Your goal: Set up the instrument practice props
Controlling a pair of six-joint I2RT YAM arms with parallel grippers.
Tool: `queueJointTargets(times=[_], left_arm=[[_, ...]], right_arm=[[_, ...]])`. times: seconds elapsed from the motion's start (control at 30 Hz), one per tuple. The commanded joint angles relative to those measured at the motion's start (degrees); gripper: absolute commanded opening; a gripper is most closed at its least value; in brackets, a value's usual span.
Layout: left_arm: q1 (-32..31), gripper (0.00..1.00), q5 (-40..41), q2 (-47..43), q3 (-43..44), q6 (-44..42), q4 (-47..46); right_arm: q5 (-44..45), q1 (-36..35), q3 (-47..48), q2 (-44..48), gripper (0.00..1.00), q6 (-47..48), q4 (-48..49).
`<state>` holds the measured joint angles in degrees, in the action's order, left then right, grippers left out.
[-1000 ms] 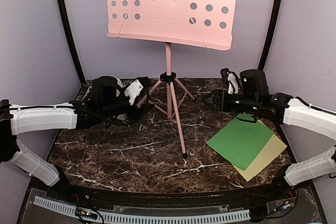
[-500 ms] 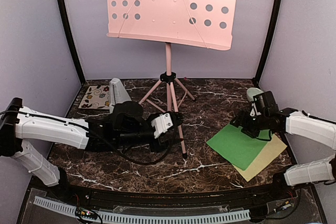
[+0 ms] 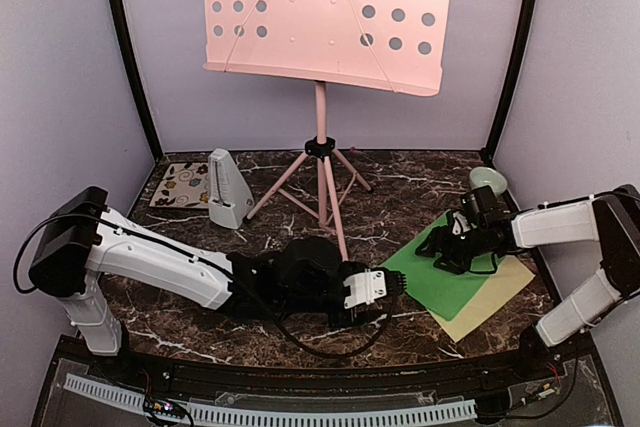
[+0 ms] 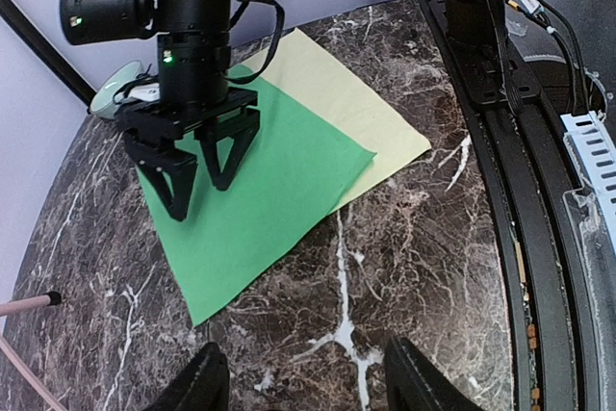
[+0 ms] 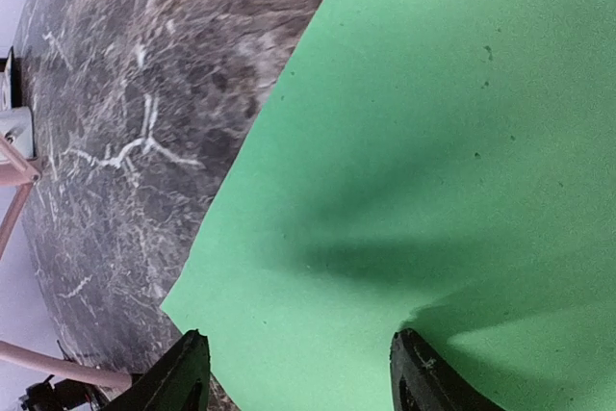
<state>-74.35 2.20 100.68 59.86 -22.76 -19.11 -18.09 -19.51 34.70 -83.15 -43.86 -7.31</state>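
Note:
The pink music stand point(image 3: 322, 137) stands at the back centre on tripod legs, its hole-dotted desk point(image 3: 325, 17) high above. A grey-white metronome point(image 3: 228, 190) stands upright left of the legs. The green page point(image 3: 455, 272) lies on the pale-yellow page point(image 3: 505, 297) at the right. My left gripper point(image 3: 388, 285) is open low over bare marble, just left of the green page point(image 4: 260, 190). My right gripper point(image 3: 440, 247) hangs open, fingers point(image 4: 173, 185) pointing down at the green page's far-left part point(image 5: 433, 141). Nothing is between either pair of jaws.
A flower-patterned card point(image 3: 182, 185) lies at the back left beside the metronome. A pale-green bowl point(image 3: 487, 180) sits at the back right, behind the right arm. The stand's front leg point(image 3: 335, 232) reaches toward the table's middle. Purple walls close in the sides.
My left arm swung from beside the stand's legs across to the front centre near the green page. My right gripper came down and forward over the green page.

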Motion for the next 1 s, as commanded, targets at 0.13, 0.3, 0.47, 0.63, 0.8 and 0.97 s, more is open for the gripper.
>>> queueJointTargets(times=[0.13,0.3,0.47,0.63,0.8,0.97], left_arm=[[-2.7,0.53,1.6,8.9,7.5,-6.6,3.0],[-3.5,0.43,4.2,15.1,12.2,-9.5,5.4],[-3.8,0.38,5.2,18.6,13.2,-10.6,6.3],[-3.9,0.36,11.7,22.0,14.0,-11.8,4.8],[-3.9,0.3,14.4,25.1,16.3,-14.3,2.8],[-4.0,0.2,18.2,27.1,17.7,-14.9,0.1]], right_arm=[[-6.6,-9.5,-1.8,-6.2,0.64,-4.4,3.6],[-8.1,-10.2,-3.7,-5.3,0.64,-7.8,6.1],[-7.4,-10.3,-3.8,-4.7,0.64,-8.0,5.6],[-7.8,-10.4,-3.6,-5.0,0.64,-7.0,4.5],[-8.5,-10.6,-3.5,-5.6,0.62,-6.3,4.0],[-8.4,-11.7,-3.9,-6.2,0.57,-6.5,4.1]])
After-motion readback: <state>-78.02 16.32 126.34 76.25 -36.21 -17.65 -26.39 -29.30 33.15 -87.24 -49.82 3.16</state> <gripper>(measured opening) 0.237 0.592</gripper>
